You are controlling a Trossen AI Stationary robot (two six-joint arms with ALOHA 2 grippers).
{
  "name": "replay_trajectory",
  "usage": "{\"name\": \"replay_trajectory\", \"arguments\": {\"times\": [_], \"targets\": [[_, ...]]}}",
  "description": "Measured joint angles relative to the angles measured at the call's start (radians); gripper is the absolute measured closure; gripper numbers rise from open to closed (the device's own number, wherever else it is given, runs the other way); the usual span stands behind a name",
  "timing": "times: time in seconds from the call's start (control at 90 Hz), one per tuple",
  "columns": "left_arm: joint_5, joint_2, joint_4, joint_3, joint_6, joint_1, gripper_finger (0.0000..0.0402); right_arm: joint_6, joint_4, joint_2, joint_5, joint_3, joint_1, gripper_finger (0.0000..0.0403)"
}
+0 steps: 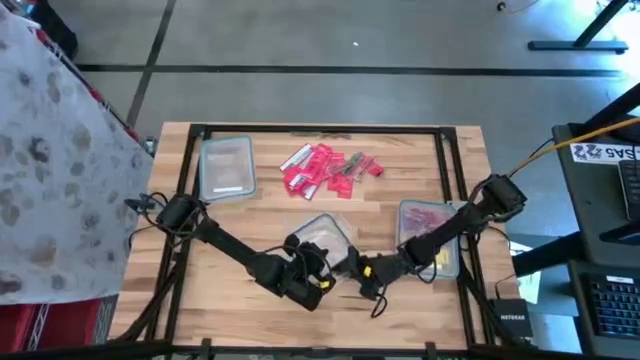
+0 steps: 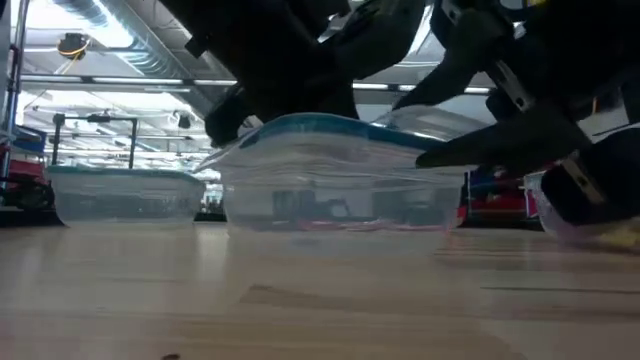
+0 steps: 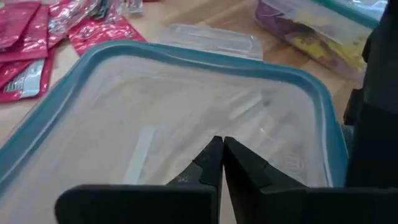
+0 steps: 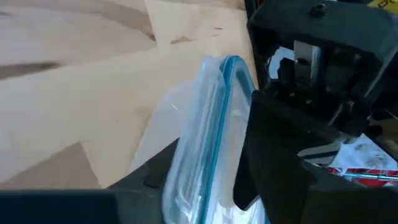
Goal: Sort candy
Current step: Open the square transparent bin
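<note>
Both arms crowd the lidded middle tub [image 1: 322, 238]: left claw [image 3: 219, 163] pinched shut over its lid, right claw [image 1: 365, 270] gripping its rim, candy pile [image 1: 328, 166] lying farther up the bench [image 1: 270, 310].

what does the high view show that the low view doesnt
Only the high view shows the loose candy piled at the far middle of the table, the right tub with candy in it, and which arm is which: left gripper and right gripper both at the middle tub.

Only the low view shows the room behind the table and the middle tub's side wall with its teal-rimmed lid on top.

Both show the middle tub, the far left tub, and dark arms crowding over the middle one.
</note>
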Motion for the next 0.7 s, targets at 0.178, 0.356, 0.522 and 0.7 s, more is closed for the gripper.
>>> {"name": "replay_trajectory", "arguments": {"times": [0.178, 0.356, 0.522, 0.7], "targets": [[-0.066, -0.082, -0.001, -0.003, 0.077, -0.025, 0.0401, 0.071, 0.017, -0.002, 0.119, 0.002, 0.03, 0.0372], [-0.209, -0.164, 0.012, 0.0, 0.171, -0.074, 0.0401, 0.124, 0.021, -0.006, 0.161, 0.002, 0.034, 0.0385], [-0.31, -0.228, 0.085, 0.002, 0.299, -0.133, 0.0401, 0.168, 0.042, -0.007, 0.212, 0.037, 0.032, 0.0396], [-0.321, -0.228, 0.196, 0.003, 0.49, -0.195, 0.0401, 0.244, 0.038, -0.007, 0.256, 0.14, -0.01, 0.0391]]}}
